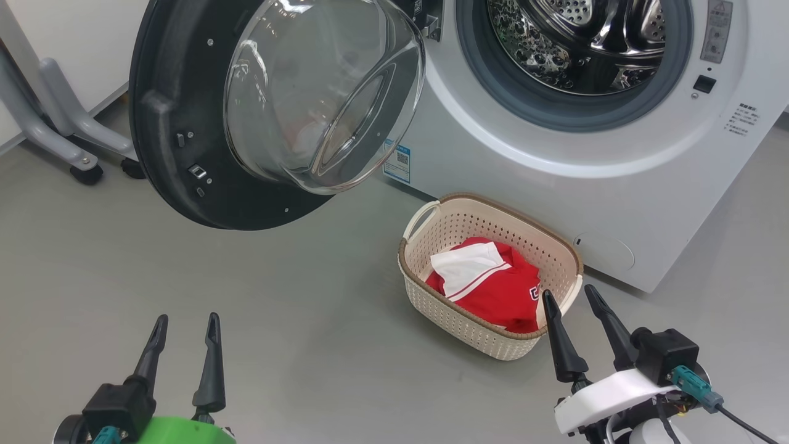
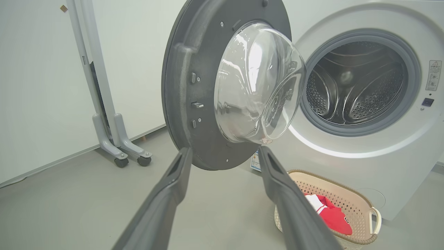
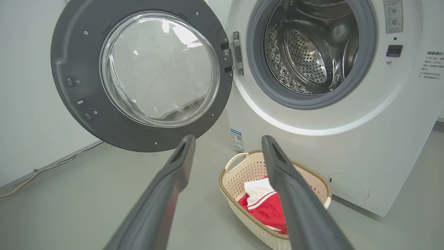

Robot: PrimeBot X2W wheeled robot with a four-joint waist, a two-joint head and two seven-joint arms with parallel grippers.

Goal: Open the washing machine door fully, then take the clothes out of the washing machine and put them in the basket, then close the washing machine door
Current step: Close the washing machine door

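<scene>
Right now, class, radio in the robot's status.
Left gripper, right gripper open, empty. Clothes in basket; drum looks empty. Door wide open; nothing seen blocking it.

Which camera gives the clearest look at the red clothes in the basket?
The head view: it looks down into the basket, showing the clothes nearly whole. In both wrist views a dark finger covers part of them, leaving a red-and-white patch.

door open, drum empty, red clothes in basket
</scene>
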